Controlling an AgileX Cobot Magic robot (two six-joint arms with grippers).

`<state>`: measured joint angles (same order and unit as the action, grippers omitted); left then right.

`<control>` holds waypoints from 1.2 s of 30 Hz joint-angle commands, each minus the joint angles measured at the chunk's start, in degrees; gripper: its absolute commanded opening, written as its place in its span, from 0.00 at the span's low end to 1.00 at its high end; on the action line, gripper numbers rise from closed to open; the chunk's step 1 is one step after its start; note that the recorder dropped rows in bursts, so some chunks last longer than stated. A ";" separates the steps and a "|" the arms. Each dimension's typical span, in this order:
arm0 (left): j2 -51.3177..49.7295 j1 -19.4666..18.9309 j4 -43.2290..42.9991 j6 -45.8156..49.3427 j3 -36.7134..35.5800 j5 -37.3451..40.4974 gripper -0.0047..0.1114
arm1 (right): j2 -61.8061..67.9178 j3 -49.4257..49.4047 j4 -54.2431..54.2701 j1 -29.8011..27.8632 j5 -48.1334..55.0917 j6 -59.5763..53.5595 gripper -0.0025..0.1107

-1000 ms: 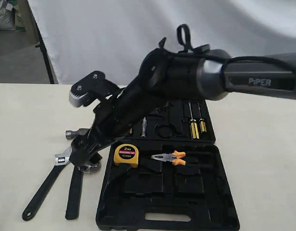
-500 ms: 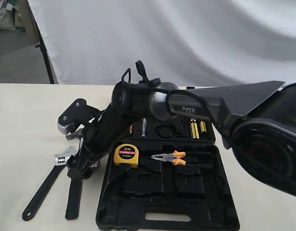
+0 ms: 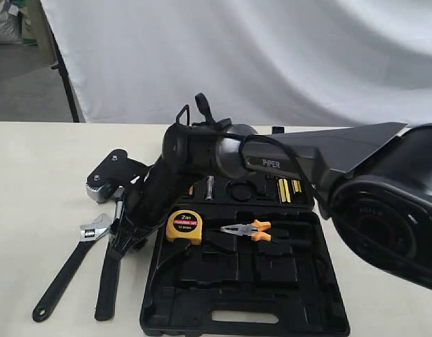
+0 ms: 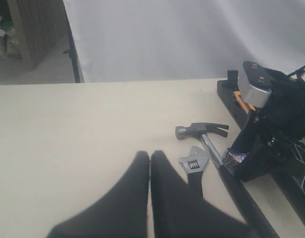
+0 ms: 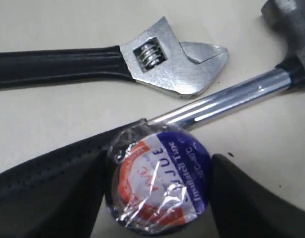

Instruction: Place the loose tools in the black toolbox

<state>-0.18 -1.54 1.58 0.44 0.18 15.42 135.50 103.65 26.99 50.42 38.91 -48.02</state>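
The small round tape roll (image 5: pixel 160 186), blue and orange under clear wrap, sits between the fingers of my right gripper (image 5: pixel 160 154), which is shut on it, low over the table. The roll rests against the hammer (image 5: pixel 231 101), whose steel shaft runs just past it. The adjustable wrench (image 5: pixel 172 64) lies beyond the shaft. In the exterior view my right gripper (image 3: pixel 128 239) reaches across to the left of the black toolbox (image 3: pixel 321 281) and hides the roll. Wrench (image 3: pixel 65 270) and hammer handle (image 3: pixel 108 281) lie side by side there. My left gripper (image 4: pixel 150 154) is shut and empty, short of the wrench (image 4: pixel 194 162).
The open toolbox holds a yellow tape measure (image 3: pixel 184 225), orange-handled pliers (image 3: pixel 248 229) and yellow screwdrivers (image 3: pixel 285 189). The right arm's bulky forearm (image 3: pixel 223 158) spans the toolbox's far half. A white backdrop hangs behind the table.
The right arm has dropped lower and swung in, bringing its gripper down around the tape roll beside the hammer. Wrench, hammer and toolbox contents have not moved.
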 commanded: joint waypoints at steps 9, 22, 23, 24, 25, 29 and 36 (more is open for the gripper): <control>0.18 -0.20 0.14 -0.44 -0.18 0.05 0.05 | -13.49 0.23 -16.24 -2.27 5.08 18.57 0.02; 0.18 -0.20 0.14 -0.44 -0.18 0.05 0.05 | -9.62 -3.29 -24.31 -18.01 11.98 42.49 0.02; 0.18 -0.20 0.14 -0.44 -0.18 0.05 0.05 | -8.84 -3.29 -24.09 -18.36 11.98 42.49 0.02; 0.18 -0.20 0.14 -0.44 -0.18 0.05 0.05 | -8.30 -3.29 -24.10 -18.36 11.98 42.49 0.02; 0.18 -0.20 0.14 -0.44 -0.18 0.05 0.05 | -7.74 -3.29 -24.10 -18.36 11.98 42.49 0.02; 0.18 -0.20 0.14 -0.44 -0.18 0.05 0.05 | -6.89 -3.29 -23.67 -17.60 8.40 42.49 0.02; 0.18 -0.20 0.14 -0.44 -0.18 0.05 0.05 | -6.77 -3.13 -23.49 -17.48 4.42 44.38 0.02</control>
<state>-0.18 -1.54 1.58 0.44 0.18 15.42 128.82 100.45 3.55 33.01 45.19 -4.46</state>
